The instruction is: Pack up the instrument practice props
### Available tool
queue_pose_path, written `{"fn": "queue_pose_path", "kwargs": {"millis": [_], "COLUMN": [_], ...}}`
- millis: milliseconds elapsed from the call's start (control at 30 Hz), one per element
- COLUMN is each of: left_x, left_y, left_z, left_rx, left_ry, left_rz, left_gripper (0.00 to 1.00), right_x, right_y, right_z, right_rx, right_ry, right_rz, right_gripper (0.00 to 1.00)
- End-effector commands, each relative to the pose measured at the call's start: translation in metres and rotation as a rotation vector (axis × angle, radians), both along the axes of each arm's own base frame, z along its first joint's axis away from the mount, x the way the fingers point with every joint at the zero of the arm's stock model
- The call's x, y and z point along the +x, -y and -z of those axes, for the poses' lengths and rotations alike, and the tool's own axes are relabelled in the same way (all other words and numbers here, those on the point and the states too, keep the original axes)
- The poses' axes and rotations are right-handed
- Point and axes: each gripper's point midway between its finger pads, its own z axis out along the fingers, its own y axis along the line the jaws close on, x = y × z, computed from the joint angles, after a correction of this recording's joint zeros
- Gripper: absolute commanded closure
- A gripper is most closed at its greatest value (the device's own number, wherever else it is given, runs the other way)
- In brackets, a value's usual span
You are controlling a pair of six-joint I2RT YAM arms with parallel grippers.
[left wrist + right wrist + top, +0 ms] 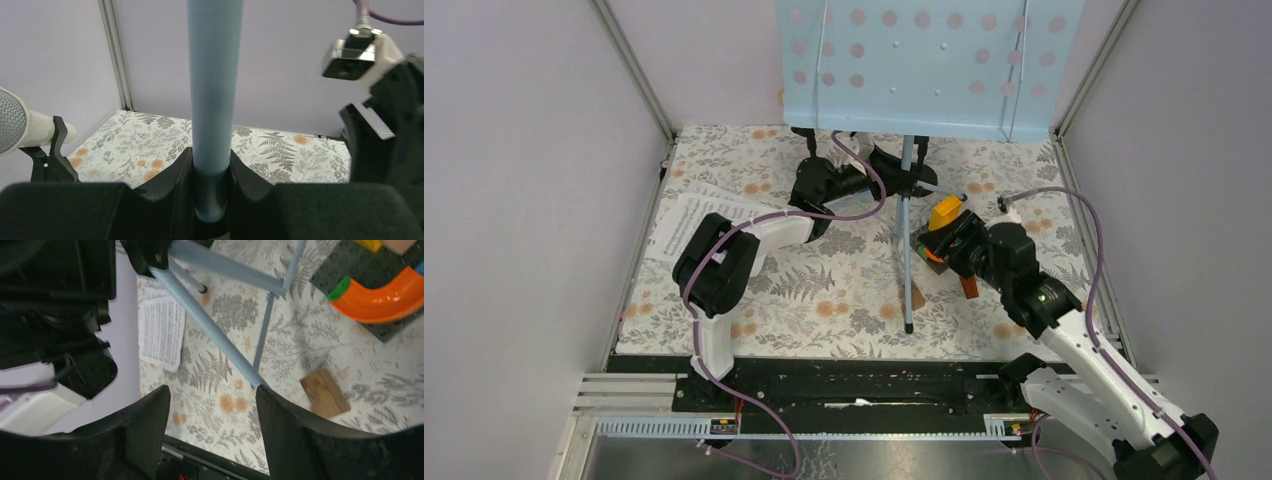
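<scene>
The light-blue perforated music rack stands at the back of the floral mat on its thin pole and tripod legs. My left gripper is shut on the rack's pole, with both fingers pressed against it. A white microphone sits in a black holder to its left. White sheet-music pages lie at the mat's left edge. My right gripper is open just right of the tripod, above the mat, with nothing between its fingers. A tripod leg runs just past its right finger.
Colourful toy blocks on a dark plate lie under my right wrist. Two small brown wooden blocks lie near the tripod's front foot, one seen by the right wrist. Lilac walls close in both sides.
</scene>
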Motion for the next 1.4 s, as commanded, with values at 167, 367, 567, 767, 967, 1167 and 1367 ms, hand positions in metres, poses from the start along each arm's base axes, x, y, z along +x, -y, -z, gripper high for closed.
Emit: {"fn": "queue_pose_path", "kwargs": {"millis": [167,367,567,767,967,1167,1367], "left_x": [-0.015,-0.018,-0.016,-0.016,-0.016,-0.017,-0.016], "left_y": [-0.005,-0.008,-0.006,-0.005,-0.004,-0.003,-0.003], "left_z": [-0.018,-0.008,-0.001,0.004,0.008,0.011,0.022], "left_rx": [-0.003,0.012,0.045,0.055,0.071,0.079,0.097], "left_ry": [0.004,-0.023,-0.054,-0.062,-0.062,-0.085,-0.119], "left_rz": [0.022,0.012,0.019,0.017,0.016,0.012,0.012], "left_gripper": [1.0,1.0,1.0,1.0,1.0,1.0,1.0], "right_x": [0.063,0.076,0.087,0.095,0.107,0.111,0.113], "right_y": [0.015,0.03,0.026,0.02,0.011,-0.008,-0.021], "right_z": [-0.053,-0.07,-0.07,-0.062,-0.057,-0.059,-0.046], "right_rx": [0.311,0.515,0.549,0.542,0.531,0.525,0.545], "right_ry": [0.123,0.172,0.171,0.15,0.13,0.141,0.116], "right_rz": [-0.132,-0.142,-0.18,-0.226,-0.289,-0.363,-0.385], "right_gripper": [0.36,0.37,0.37,0.34,0.42,0.37,0.53]}}
